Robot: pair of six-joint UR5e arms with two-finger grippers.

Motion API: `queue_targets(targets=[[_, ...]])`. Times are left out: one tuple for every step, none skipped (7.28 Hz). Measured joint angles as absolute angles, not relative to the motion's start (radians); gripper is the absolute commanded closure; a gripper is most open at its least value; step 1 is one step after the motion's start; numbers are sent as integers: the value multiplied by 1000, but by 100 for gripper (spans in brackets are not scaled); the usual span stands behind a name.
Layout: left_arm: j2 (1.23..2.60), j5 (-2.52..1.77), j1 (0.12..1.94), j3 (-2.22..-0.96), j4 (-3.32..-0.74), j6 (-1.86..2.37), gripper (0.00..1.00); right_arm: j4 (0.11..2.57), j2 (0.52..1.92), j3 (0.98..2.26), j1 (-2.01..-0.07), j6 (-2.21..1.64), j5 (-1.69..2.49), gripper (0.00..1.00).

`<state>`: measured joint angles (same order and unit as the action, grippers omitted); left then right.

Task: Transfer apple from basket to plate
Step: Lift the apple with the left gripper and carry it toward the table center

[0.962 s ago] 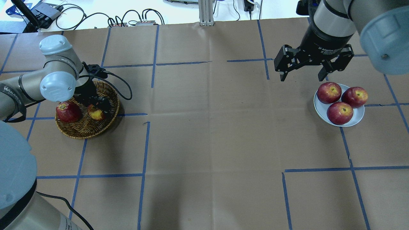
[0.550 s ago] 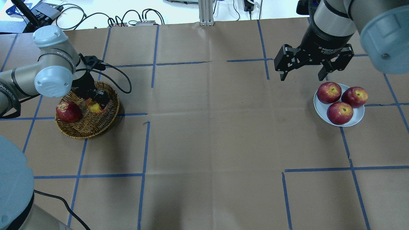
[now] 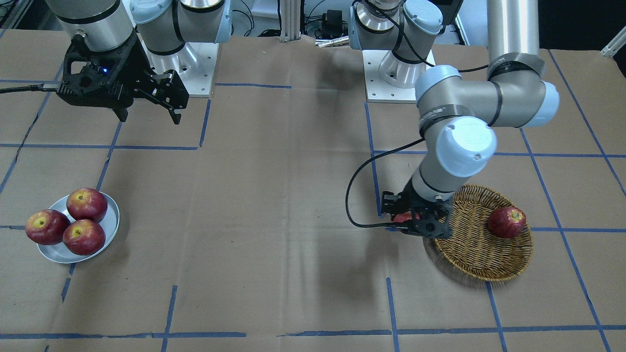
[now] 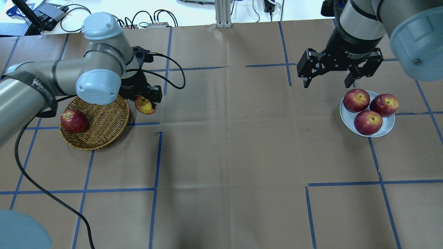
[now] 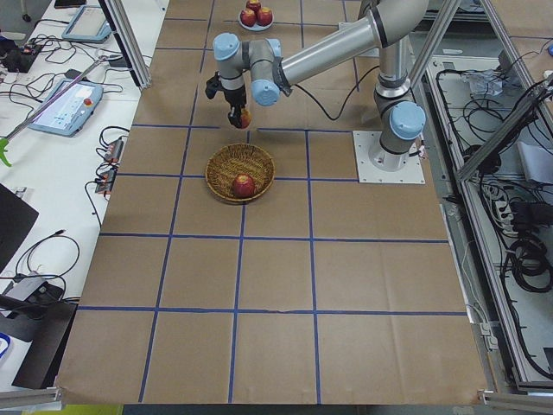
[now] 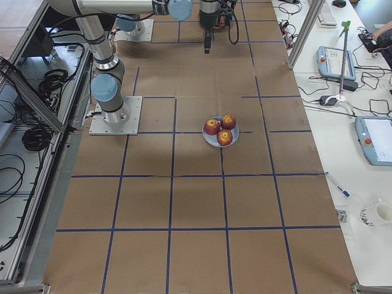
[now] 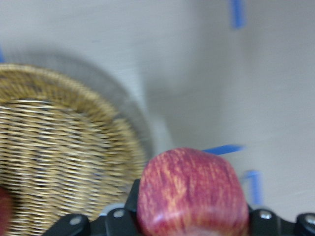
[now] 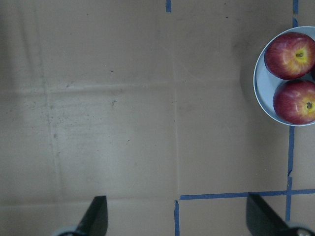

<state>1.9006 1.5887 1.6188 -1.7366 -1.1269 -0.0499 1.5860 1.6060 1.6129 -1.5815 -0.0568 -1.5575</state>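
Note:
My left gripper (image 4: 145, 103) is shut on the apple (image 4: 145, 105), streaky red-pink with a yellow patch. It holds the apple in the air just right of the wicker basket (image 4: 100, 135), outside its rim. The left wrist view shows the apple (image 7: 192, 191) between the jaws and the basket (image 7: 59, 147) below to the left. The pale blue-white plate (image 4: 346, 121) sits far right with three apples on it. My right gripper (image 4: 328, 82) is open and empty, hovering just beyond the plate's far left edge.
One dark red apple (image 4: 73, 121) lies in the basket's left part. Three dark red apples (image 4: 368, 122) fill most of the plate. Brown paper with blue tape lines (image 4: 155, 159) covers the table. A black cable (image 4: 173, 74) loops off my left wrist.
My left gripper has lifted the apple out of the basket and carried it right, past the rim. The right arm has not moved.

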Motion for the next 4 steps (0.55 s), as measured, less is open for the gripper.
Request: queue_targets(targets=[[1917,1585,1710,-1727,-1116,107,57,1586,1606,1613,-1582,-57,-1557,0],[1944,1577,1783,-1704,-1106,222,57,1586,1606,1613,-1582,-57,-1557,0],[1990,1562,1849,-1659,-1099,311,57,1586,1606,1612,-1582,-57,-1557,0],[2044,1554,1907,-1604,-1095,379,57,1586,1606,1612,-1582,-57,-1557,0]])
